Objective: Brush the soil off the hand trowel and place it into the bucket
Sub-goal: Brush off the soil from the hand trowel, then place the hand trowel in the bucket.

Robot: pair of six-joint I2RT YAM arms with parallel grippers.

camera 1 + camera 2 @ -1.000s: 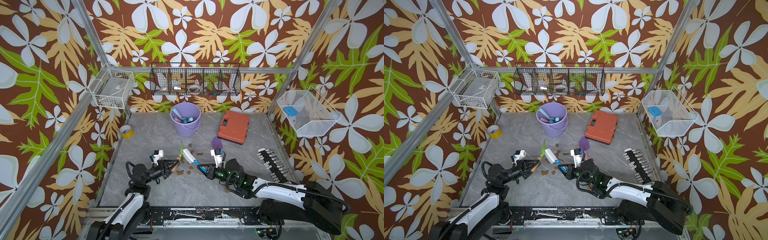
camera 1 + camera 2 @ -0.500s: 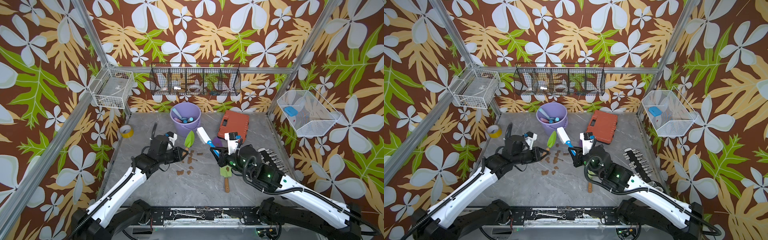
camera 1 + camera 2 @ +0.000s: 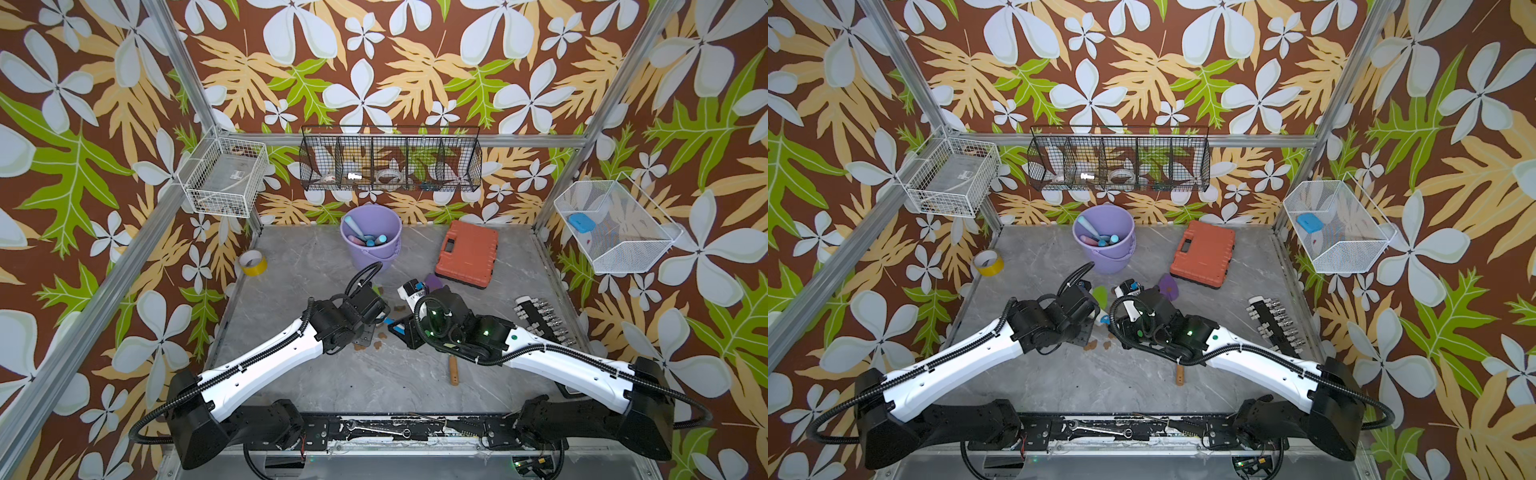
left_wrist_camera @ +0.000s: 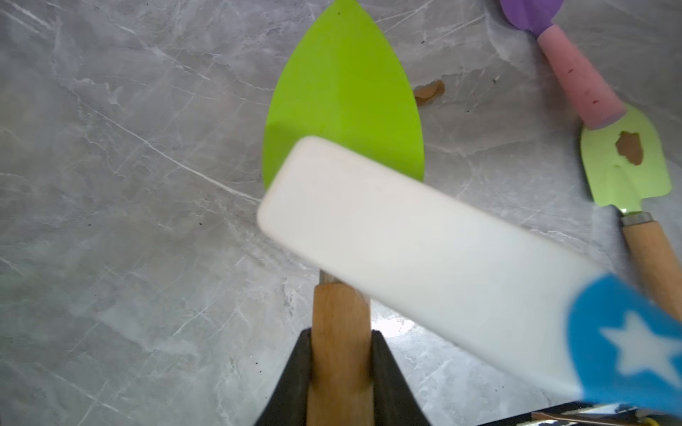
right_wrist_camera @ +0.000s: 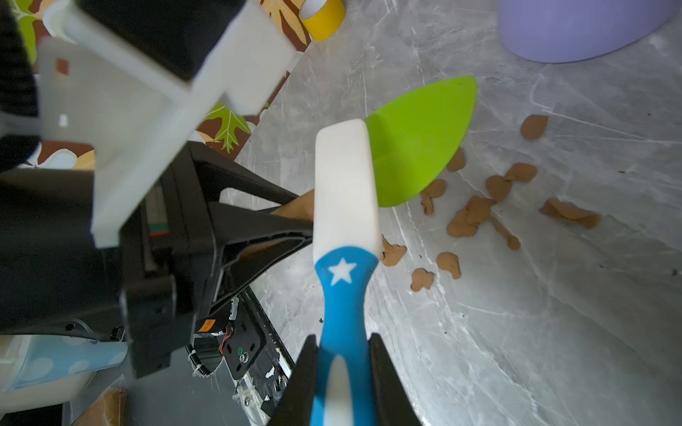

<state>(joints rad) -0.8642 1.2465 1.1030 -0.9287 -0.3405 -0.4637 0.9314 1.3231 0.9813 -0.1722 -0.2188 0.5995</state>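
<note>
In a top view the arms meet mid-table, the left gripper [image 3: 378, 316] and the right gripper [image 3: 402, 329] nose to nose so that brush and blade can cross. The wrists hide their jaws here. The round lavender plastic bucket [image 3: 376, 257] stands well beyond both tools. Small flat brown soil blobs [image 3: 378, 344] lie just beneath them.

From the left wrist, we see jaws clamped narrow on the wooden handle of the lime-green, leaf-shaped hand trowel [image 4: 343, 92]. Its blade reaches straight ahead of the fingertips over the grey marble tabletop [image 4: 129, 221], so loosened soil can drop clear. The white-headed, blue-handled plastic brush [image 4: 406, 236] crosses the blade's base. The exposed face looks clean.

From the right wrist, jaws pinch the brush's blue grip and the head points ahead across the trowel. The head blocks the contact, so we cannot say whether the bristles touch the blade. Most soil lies scattered beyond the brush head, towards the bucket, so we judge the sweeping nearly done.
</note>
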